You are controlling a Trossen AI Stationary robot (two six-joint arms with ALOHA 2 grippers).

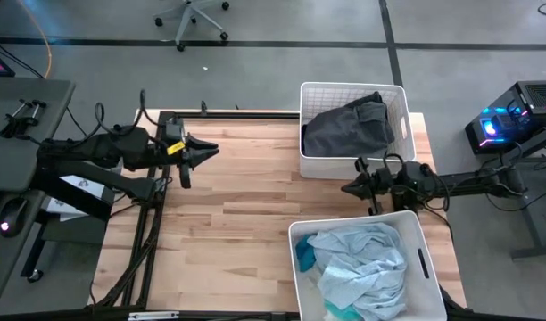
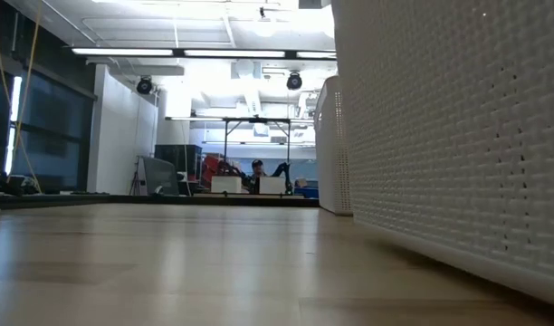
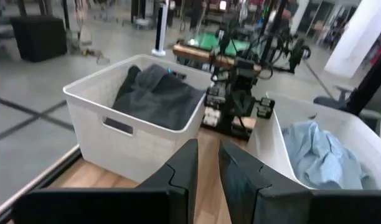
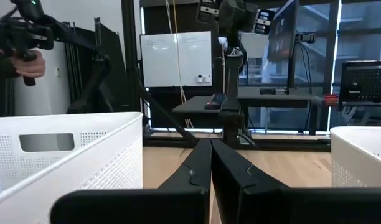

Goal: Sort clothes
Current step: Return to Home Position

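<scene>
Dark charcoal and black clothes (image 1: 349, 127) lie piled in the far white bin (image 1: 400, 107); they also show in the left wrist view (image 3: 156, 93). Pale blue, white and teal clothes (image 1: 358, 267) fill the near white bin (image 1: 425, 259), and show in the left wrist view (image 3: 318, 155). My left gripper (image 1: 212, 150) hovers over the table's left part with a narrow gap between its fingers (image 3: 207, 163), empty. My right gripper (image 1: 346, 189) is shut and empty between the two bins (image 4: 210, 155).
Bare wooden tabletop (image 1: 237, 214) lies between my left gripper and the bins. In the low view the near bin's wall (image 2: 458, 136) fills the right side. A person's hand (image 4: 28, 65) shows beyond the table, and a person (image 2: 257, 167) sits far off in the room.
</scene>
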